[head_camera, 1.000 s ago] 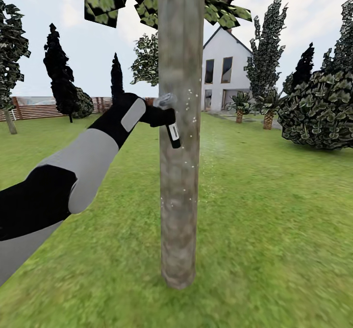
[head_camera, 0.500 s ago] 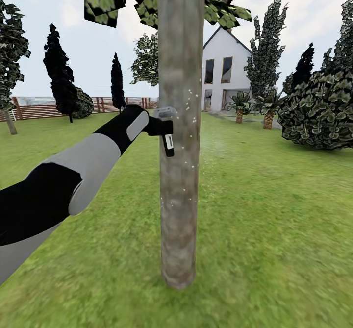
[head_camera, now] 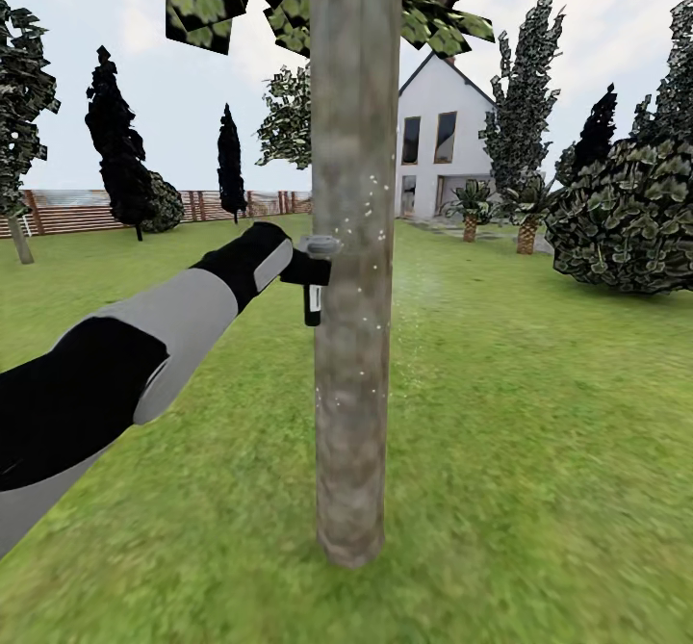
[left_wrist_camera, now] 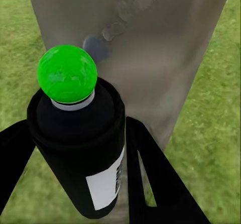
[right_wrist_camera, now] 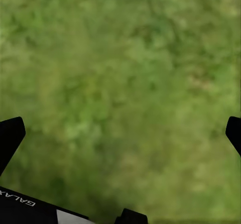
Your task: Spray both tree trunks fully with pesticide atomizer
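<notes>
1. So, head view: left arm reaches forward, left gripper (head_camera: 310,273) holds the pesticide atomizer (head_camera: 314,297) right beside the tree trunk (head_camera: 353,336), at its left edge, approx. mid-height. Small white specks sit on the bark. Around is lawn (head_camera: 539,451); a white house (head_camera: 445,148), a wooden fence (head_camera: 106,209) and dark conifers stand far behind.
2. Left wrist view: the atomizer (left_wrist_camera: 83,148) looks dark w/ a white label and a green ball on top; black fingers (left_wrist_camera: 150,174) are clamped on both its sides. The trunk (left_wrist_camera: 150,48) is just ahead, w/ some pale round blobs on it.
3. Right wrist view: right gripper (right_wrist_camera: 120,133) is spread wide w/ nothing between the fingertips (right_wrist_camera: 11,133), above blurred grass (right_wrist_camera: 120,73).
</notes>
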Controlling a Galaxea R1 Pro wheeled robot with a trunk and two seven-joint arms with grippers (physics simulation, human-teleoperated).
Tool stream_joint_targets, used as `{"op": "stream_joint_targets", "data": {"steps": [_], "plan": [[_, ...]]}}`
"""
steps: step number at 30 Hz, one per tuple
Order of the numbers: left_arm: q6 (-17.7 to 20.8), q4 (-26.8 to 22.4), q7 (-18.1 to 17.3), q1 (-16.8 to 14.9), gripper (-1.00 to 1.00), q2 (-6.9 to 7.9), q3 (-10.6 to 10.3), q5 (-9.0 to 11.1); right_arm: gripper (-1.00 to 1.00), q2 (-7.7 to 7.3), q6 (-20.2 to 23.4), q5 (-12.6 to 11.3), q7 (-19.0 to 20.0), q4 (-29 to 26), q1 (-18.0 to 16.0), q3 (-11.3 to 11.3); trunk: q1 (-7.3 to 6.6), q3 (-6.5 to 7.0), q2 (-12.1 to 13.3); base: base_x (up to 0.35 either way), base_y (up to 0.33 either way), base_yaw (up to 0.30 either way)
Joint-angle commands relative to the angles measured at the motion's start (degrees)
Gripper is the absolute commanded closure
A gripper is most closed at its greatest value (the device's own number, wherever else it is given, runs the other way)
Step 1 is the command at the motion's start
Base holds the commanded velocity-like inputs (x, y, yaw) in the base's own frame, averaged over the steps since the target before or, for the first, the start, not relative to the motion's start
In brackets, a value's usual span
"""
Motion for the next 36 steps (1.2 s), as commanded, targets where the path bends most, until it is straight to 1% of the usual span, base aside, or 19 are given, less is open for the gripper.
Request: {"op": "stream_joint_targets", "data": {"steps": [1,8,9,10,12,13,15,16,19,21,23,24,27,30,34,36], "plan": [[0.0,0.0,0.0,0.0,1.00,0.00,0.0,-0.2,-1.00,0.00,0.0,0.0,0.0,0.0,0.0,0.0,0.00,0.00,0.0,0.000,0.000,0.000],[-0.2,0.0,0.0,0.3,1.00,0.00,-0.1,-0.6,-1.00,0.00,0.0,0.0,0.0,0.0,0.0,0.0,0.00,0.00,0.0,0.000,0.000,0.000],[-1.3,0.2,0.0,0.4,1.00,0.00,-0.1,-0.6,-1.00,0.00,0.0,0.0,0.0,0.0,0.0,0.0,0.00,0.00,0.0,0.000,0.000,0.000],[-2.9,1.6,-0.1,0.4,1.00,0.00,-0.1,-0.6,-1.00,0.00,0.0,0.0,0.0,0.0,0.0,0.0,0.00,0.00,0.0,0.000,0.000,0.000],[-8.2,6.3,-0.2,0.6,1.00,0.00,-0.1,-0.5,-1.00,0.00,0.0,0.0,0.0,0.0,0.0,0.0,0.00,0.00,0.0,0.000,0.000,0.000],[-10.1,7.6,-0.3,1.7,1.00,0.00,-0.1,-0.5,-1.00,0.00,0.0,0.0,0.0,0.0,0.0,0.0,0.00,0.00,0.0,0.000,0.000,0.000],[-12.2,8.6,-0.3,3.5,1.00,0.00,-0.1,-0.5,-1.00,0.00,0.0,0.0,0.0,0.0,0.0,0.0,0.00,0.00,0.0,0.000,0.000,0.000],[-14.9,8.8,-0.4,4.2,1.00,0.00,-0.1,-0.5,-1.00,0.00,0.0,0.0,0.0,0.0,0.0,0.0,0.00,0.00,0.0,0.000,0.000,0.000],[-16.8,9.0,-1.4,5.5,1.00,0.00,0.0,-0.3,-1.00,0.00,0.0,0.0,0.0,0.0,0.0,0.0,0.00,0.00,0.0,0.000,0.000,0.000],[-17.2,8.9,-4.6,5.8,1.00,0.00,0.3,-0.2,-1.00,0.00,0.0,0.0,0.0,0.0,0.0,0.0,0.00,0.00,0.0,0.000,0.000,0.000],[-17.3,9.0,-6.1,5.9,1.00,0.00,0.4,-0.2,-1.00,0.00,0.0,0.0,0.0,0.0,0.0,0.0,0.00,0.00,0.0,0.000,0.000,0.000],[-17.3,9.0,-6.4,5.9,1.00,0.00,0.5,-0.2,-1.00,0.00,0.0,0.0,0.0,0.0,0.0,0.0,0.00,0.00,0.0,0.000,0.000,0.000],[-17.7,9.0,-6.8,7.8,1.00,0.00,0.5,-0.3,-1.00,0.00,0.0,0.0,0.0,0.0,0.0,0.0,0.00,0.00,0.0,0.000,0.000,0.000],[-22.3,9.0,-7.1,10.3,1.00,0.14,0.6,-0.3,-1.00,0.00,0.0,0.0,0.0,0.0,0.0,0.0,0.00,0.00,0.0,0.000,0.000,0.000],[-23.4,9.0,-8.6,12.2,1.00,0.61,0.5,-0.3,-1.00,0.00,0.0,0.0,0.0,0.0,0.0,0.0,0.00,0.00,0.0,0.000,0.000,0.000],[-25.1,9.1,-8.8,13.2,1.00,0.66,0.4,-0.3,-1.00,0.00,0.0,0.0,0.0,0.0,0.0,0.0,0.00,0.00,0.0,0.000,0.000,0.000]]}}
